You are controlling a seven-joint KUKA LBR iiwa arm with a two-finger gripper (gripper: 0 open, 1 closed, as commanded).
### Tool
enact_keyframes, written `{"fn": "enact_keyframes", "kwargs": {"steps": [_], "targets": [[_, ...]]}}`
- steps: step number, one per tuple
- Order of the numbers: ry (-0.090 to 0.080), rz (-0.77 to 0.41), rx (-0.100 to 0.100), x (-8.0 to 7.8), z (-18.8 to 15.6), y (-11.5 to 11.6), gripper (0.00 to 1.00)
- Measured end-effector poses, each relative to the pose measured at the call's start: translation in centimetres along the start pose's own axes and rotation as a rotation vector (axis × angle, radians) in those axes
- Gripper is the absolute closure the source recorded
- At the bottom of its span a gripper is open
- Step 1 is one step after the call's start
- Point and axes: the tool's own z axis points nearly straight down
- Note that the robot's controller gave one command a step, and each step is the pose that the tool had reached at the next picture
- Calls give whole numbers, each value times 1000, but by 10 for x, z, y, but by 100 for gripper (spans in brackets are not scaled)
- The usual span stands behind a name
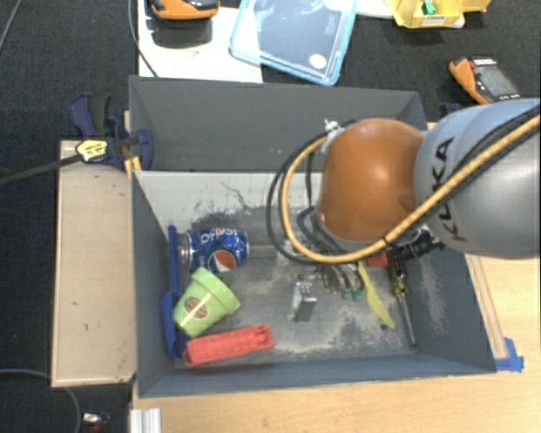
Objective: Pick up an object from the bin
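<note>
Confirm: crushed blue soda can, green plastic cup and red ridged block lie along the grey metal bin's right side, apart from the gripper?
No: the camera view shows the crushed blue soda can, green plastic cup and red ridged block along the left side of the grey metal bin, apart from the gripper.

Plastic lid [292, 38]: pale blue, translucent, lying flat.
Orange-black tool [182, 8]: just left of the lid.
Yellow block [427, 10]: right of the lid.
</note>
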Motion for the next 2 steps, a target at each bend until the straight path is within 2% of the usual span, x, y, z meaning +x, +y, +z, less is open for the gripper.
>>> {"fn": "enact_keyframes", "kwargs": {"steps": [1,2], "targets": [[-8,4,-1,-2,-4,-1,0],[-13,-64,-2,1,74,55,0]]}}
